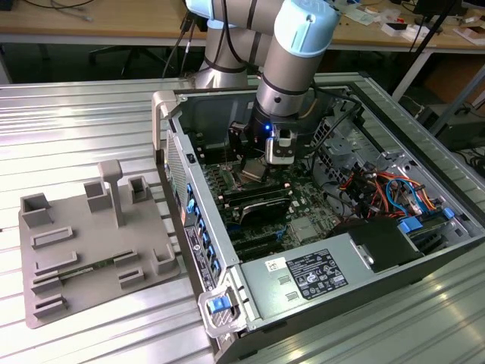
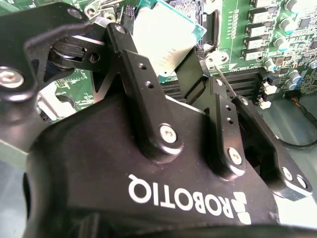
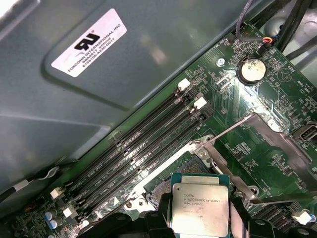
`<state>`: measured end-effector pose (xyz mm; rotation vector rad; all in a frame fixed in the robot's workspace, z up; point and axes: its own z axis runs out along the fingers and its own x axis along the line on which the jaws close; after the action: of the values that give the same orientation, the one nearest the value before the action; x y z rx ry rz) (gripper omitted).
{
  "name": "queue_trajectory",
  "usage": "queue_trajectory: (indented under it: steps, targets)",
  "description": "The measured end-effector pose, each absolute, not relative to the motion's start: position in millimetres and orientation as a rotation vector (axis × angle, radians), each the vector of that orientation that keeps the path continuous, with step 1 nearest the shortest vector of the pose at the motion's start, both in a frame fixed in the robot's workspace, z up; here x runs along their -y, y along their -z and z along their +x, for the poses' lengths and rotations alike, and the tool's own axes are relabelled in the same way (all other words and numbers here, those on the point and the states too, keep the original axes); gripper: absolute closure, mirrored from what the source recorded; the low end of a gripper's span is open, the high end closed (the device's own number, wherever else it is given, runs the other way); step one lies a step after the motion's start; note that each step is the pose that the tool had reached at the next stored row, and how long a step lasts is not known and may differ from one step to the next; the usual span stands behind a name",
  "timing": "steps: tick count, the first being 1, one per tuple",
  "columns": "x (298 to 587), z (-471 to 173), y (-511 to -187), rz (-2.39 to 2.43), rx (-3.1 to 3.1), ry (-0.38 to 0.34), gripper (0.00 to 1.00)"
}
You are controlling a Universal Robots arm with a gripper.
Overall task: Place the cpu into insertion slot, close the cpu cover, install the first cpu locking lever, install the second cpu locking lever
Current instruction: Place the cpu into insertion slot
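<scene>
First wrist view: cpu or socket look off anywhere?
No damage visible. The silvery-grey square cpu sits clamped in the black gripper, over the dark silver-rimmed insertion slot, not seated, edges seemingly skewed to its rim. The silver frame cpu cover stands open.

A ribbed metal table [image 1: 83, 121] spans the exterior view. Beyond it, from ten to two o'clock, runs a pale wooden workbench [image 1: 98, 19], dark floor [image 1: 61, 61] beneath. Glare brightens the table at five o'clock.
</scene>
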<state>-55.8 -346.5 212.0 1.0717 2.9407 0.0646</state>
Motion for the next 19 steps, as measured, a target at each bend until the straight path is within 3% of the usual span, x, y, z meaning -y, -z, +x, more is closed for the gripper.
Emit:
queue_trajectory:
  steps: [19]
  targets:
    - [345.7, -56.3, -211.8, 1.140, -2.914, -0.063, 0.45]
